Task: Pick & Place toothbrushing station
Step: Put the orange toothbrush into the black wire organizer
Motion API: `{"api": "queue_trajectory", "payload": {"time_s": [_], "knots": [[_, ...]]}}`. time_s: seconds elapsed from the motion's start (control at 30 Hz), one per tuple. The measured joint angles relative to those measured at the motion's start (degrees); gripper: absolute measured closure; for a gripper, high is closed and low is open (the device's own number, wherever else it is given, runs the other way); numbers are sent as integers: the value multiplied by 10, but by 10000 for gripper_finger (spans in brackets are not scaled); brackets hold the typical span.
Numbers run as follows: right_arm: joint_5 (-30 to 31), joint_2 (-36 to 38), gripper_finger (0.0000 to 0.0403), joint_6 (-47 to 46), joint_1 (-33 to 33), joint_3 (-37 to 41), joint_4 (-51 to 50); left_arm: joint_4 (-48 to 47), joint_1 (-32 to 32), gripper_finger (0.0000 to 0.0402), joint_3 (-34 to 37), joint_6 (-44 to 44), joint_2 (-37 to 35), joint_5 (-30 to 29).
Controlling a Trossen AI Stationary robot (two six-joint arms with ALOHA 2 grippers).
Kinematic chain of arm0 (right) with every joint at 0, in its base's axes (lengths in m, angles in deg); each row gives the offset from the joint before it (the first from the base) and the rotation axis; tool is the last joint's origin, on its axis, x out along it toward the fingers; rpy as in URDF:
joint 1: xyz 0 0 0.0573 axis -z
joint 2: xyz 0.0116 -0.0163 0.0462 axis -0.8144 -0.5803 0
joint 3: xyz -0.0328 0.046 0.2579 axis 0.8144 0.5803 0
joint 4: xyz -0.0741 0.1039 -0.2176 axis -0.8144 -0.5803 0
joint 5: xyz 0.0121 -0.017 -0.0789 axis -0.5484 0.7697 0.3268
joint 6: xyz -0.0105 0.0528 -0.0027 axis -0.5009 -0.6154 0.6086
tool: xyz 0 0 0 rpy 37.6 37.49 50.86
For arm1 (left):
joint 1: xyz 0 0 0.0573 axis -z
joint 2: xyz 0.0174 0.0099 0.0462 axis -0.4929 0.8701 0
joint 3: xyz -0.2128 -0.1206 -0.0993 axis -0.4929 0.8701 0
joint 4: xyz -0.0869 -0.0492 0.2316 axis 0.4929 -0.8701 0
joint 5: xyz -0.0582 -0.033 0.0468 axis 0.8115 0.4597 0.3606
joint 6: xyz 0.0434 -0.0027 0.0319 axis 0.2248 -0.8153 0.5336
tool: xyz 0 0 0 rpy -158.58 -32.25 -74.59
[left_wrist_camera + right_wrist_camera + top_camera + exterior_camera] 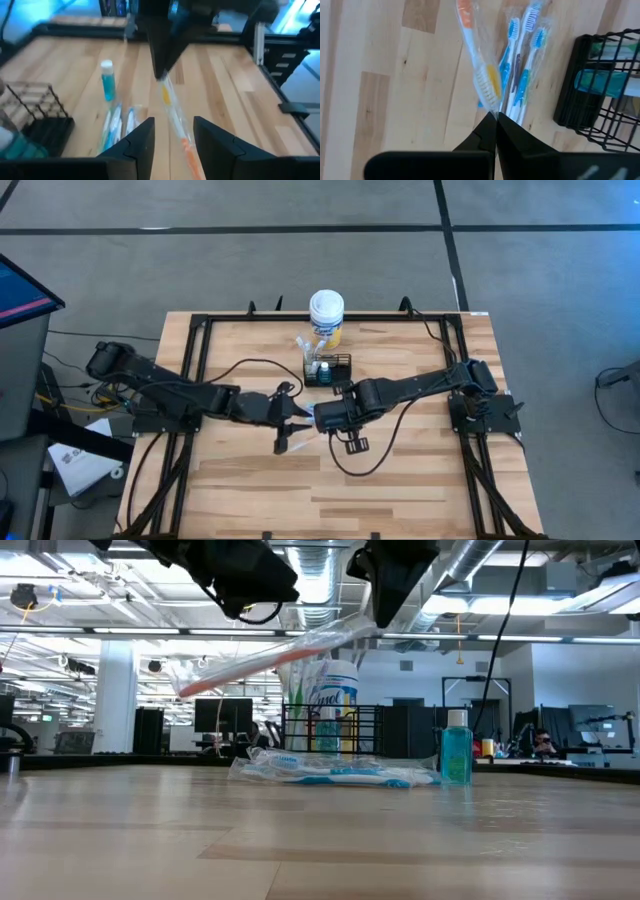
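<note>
An orange-and-white toothbrush in a clear wrapper (270, 658) hangs tilted above the table, also in the high view (290, 442). My right gripper (495, 119) is shut on its upper end. My left gripper (172, 142) is open, with the wrapped toothbrush (175, 125) below its fingers, not yet between them. The black wire-mesh caddy (332, 370) stands at the table's middle, in front of the yellow canister (327, 315). It also shows in the right wrist view (600, 85). My right gripper pinches the wrapper's end beside the bristle head (491, 111) between its two fingertips, which come from above. The toothbrush is lifted clear and slants down from the hold (372, 630), its orange handle end (190, 688) lowest.
Several blue toothbrushes in wrappers (330, 773) lie on the table before the caddy. A small bottle of blue-green liquid (456, 748) stands beside them. A black frame (200, 325) runs along the table's edges. Bare wood lies toward the near edge.
</note>
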Motion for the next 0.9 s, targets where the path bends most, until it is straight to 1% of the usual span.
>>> {"api": "queue_trajectory", "payload": {"time_s": [0.07,0.2,0.37,0.53,0.67,0.83,0.9], "knots": [[4,0,403,0,0,0,0,7,-4,259,0,-20,12,10],[4,0,403,0,0,0,5,40,-19,229,0,-52,49,53],[5,0,403,0,0,0,4,88,-45,186,0,-89,82,125],[5,0,403,0,0,0,4,83,-64,153,0,-91,92,131],[5,0,403,1,0,0,4,92,-72,147,0,-92,96,120],[5,0,403,5,0,0,9,102,-73,159,-3,-92,110,121],[5,0,403,5,0,0,11,107,-72,165,-14,-92,130,133]]}}
